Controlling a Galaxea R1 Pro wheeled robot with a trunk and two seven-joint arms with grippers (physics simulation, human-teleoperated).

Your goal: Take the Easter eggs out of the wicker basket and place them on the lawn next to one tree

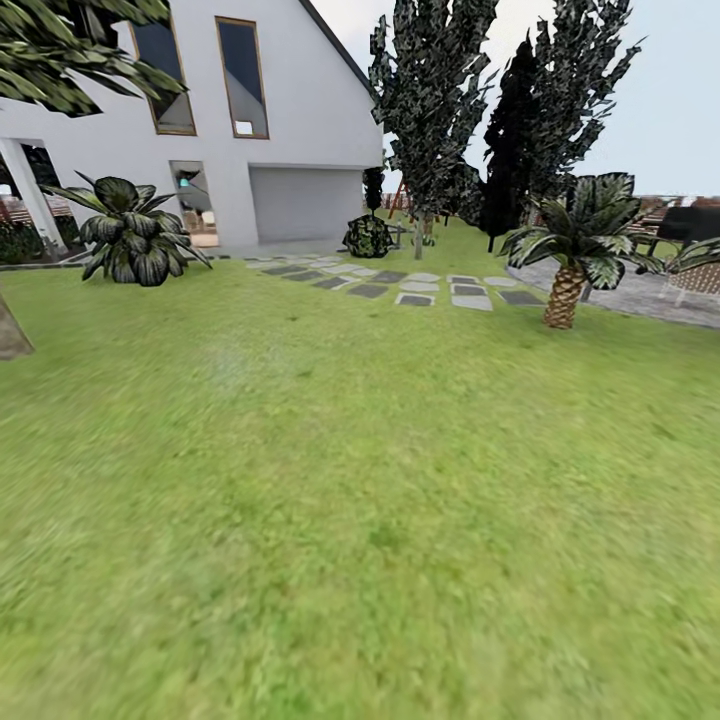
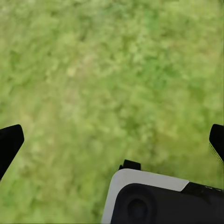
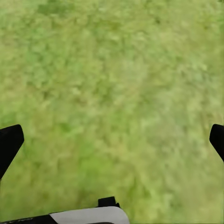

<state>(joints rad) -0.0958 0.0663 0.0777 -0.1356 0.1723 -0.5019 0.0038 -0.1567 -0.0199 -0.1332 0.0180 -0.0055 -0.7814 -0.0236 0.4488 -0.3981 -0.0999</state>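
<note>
Head cam: lawn point(image 1: 360, 520) fills foreground, white house point(image 1: 250, 120) behind, stepping stones point(image 1: 420, 288) and small palm point(image 1: 563, 290) to the right. Tree point(image 1: 430, 100) w/ pale trunk stands far off (past the stones). Left pincer point(image 2: 112, 140) and right pincer point(image 3: 112, 140) both spread wide apart over grass, nothing held.

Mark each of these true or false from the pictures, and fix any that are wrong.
1. Both grippers hang over grass. True: the left gripper and the right gripper each look down on lawn.
2. The left gripper holds an egg. False: its fingers stand wide apart with nothing between them.
3. A stepping-stone path crosses the grass ahead. True.
4. The small palm stands at the left of the head view. False: it stands at the right, by the paving.
5. The white house has a closed garage door. True.
</note>
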